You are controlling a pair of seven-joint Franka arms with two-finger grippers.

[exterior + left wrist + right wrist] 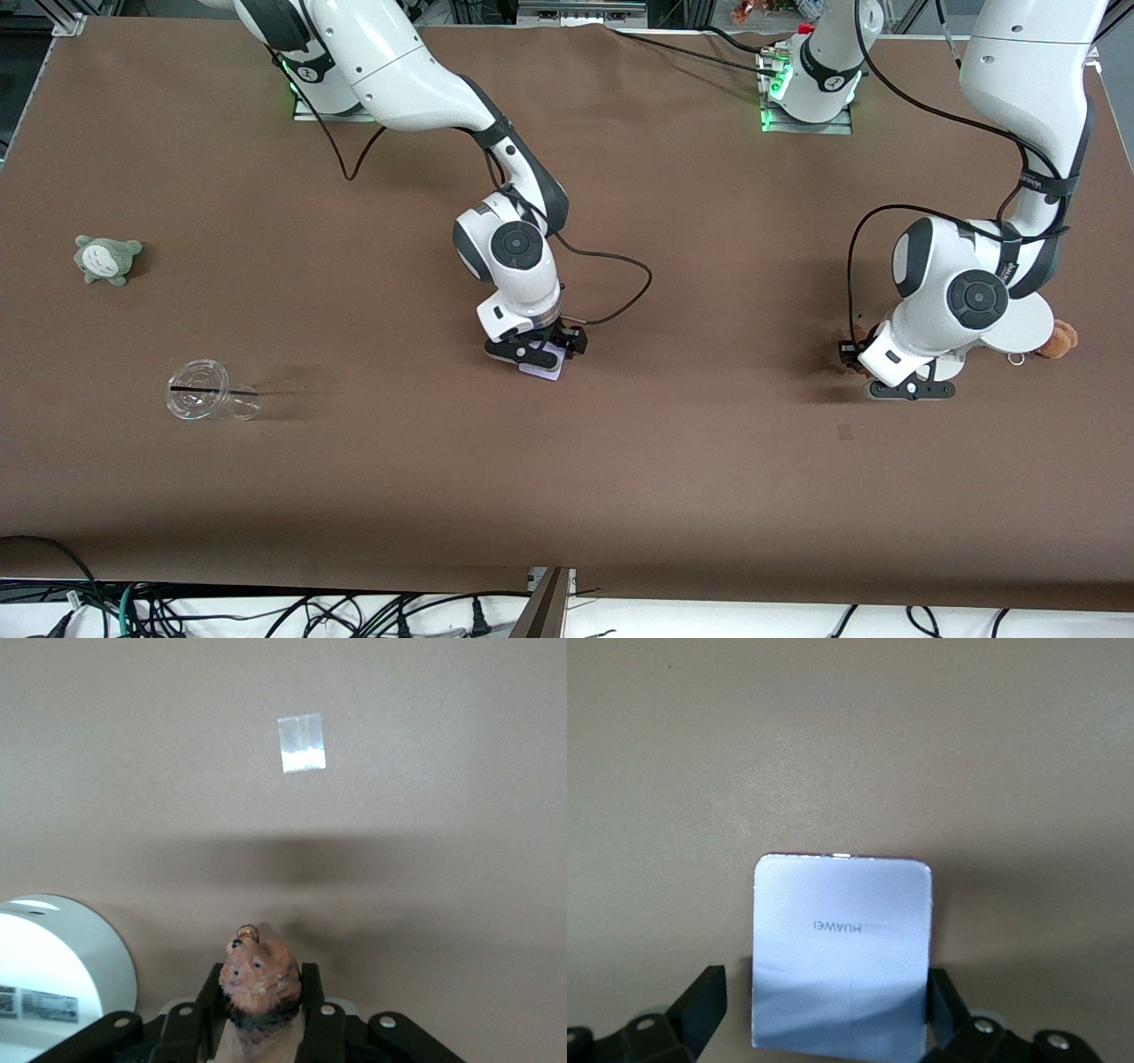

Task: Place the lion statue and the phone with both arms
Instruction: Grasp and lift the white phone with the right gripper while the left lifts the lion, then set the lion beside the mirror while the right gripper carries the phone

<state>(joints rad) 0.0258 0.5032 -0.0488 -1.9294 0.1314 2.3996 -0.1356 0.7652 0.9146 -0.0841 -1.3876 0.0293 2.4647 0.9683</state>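
Note:
The phone (544,369), a flat lavender-white slab, lies on the brown table near its middle. It fills the lower middle of the right wrist view (842,948). My right gripper (536,361) is low over it and open, with one finger on each side (840,1014). One finger (700,1001) stands clear of the phone's edge. My left gripper (904,385) is shut on the lion statue (260,979), whose orange-brown head sticks out between the fingers (259,1010). It hangs low over the table toward the left arm's end. The hand hides the lion in the front view.
A white round stand (1019,323) sits beside the left gripper and also shows in the left wrist view (53,966). A brown plush (1060,338) lies beside the stand. A small tape mark (844,431) is on the table. A clear cup (208,400) and a grey-green plush (106,257) lie toward the right arm's end.

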